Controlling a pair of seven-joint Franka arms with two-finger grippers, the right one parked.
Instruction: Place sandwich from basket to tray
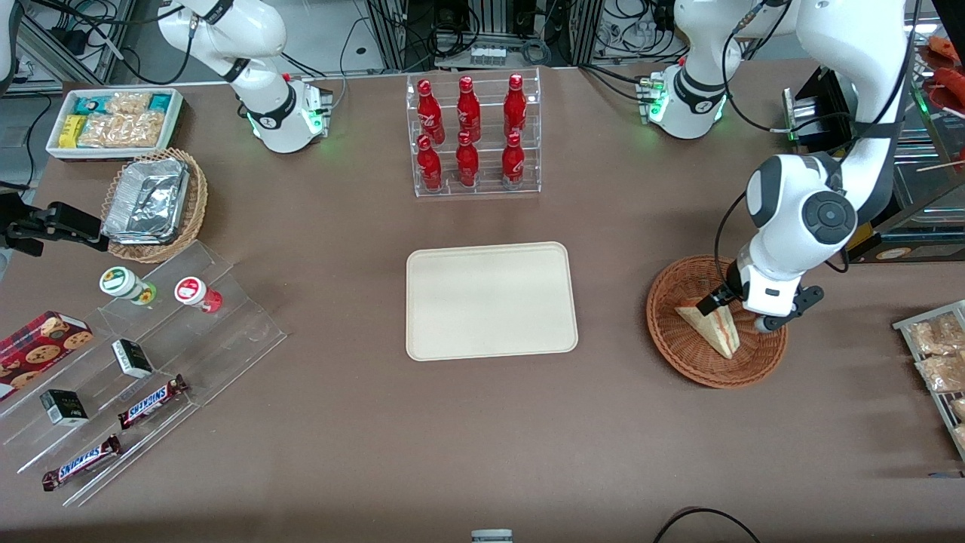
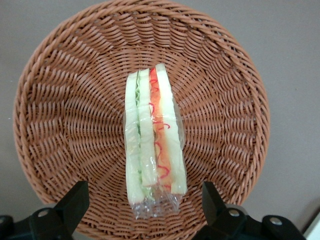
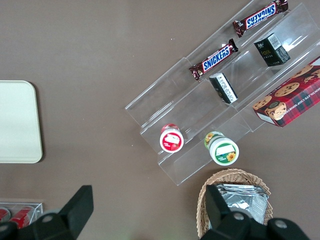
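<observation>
The sandwich (image 1: pixel 718 329) (image 2: pixel 152 135), a plastic-wrapped wedge of pale bread with green and red-orange layers, lies in the round reddish-brown basket (image 1: pixel 662 320) (image 2: pixel 60 110) toward the working arm's end of the table. My left gripper (image 1: pixel 735 309) (image 2: pixel 143 200) hangs low over the basket. It is open, with one black finger (image 2: pixel 75 200) on each side of the sandwich's wide end and not touching it. The cream-beige tray (image 1: pixel 490 302) (image 3: pixel 17 122) lies flat at the table's middle with nothing on it.
A clear rack of red bottles (image 1: pixel 473 136) stands farther from the front camera than the tray. Toward the parked arm's end are a white snack bin (image 1: pixel 113 121), a tan basket of foil containers (image 1: pixel 154 204) and an acrylic stand (image 1: pixel 143 354) with snacks. Snack packets (image 1: pixel 938 354) lie in a rack apart from the round reddish-brown basket.
</observation>
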